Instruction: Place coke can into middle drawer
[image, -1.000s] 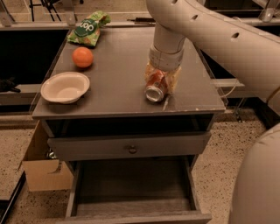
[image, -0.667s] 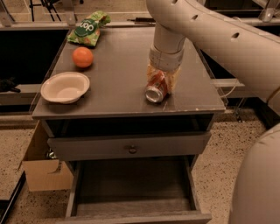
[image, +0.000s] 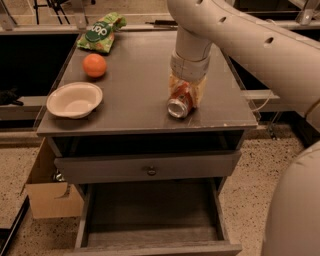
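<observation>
The drawer (image: 150, 212) stands pulled out, lowest and nearest, below the can and bare inside. Above it, still below the can, a shut drawer front (image: 200, 165) carries a round knob (image: 151, 171). The can (image: 178, 106) lies on its side near the desk's (image: 135, 85) front edge, silver end toward the camera. The pincer (image: 186, 95) comes down from above, clenched on the can. Left of the can sits a white bowl (image: 75, 100); behind it, an orange (image: 94, 65); beyond that, a green bag (image: 100, 32).
</observation>
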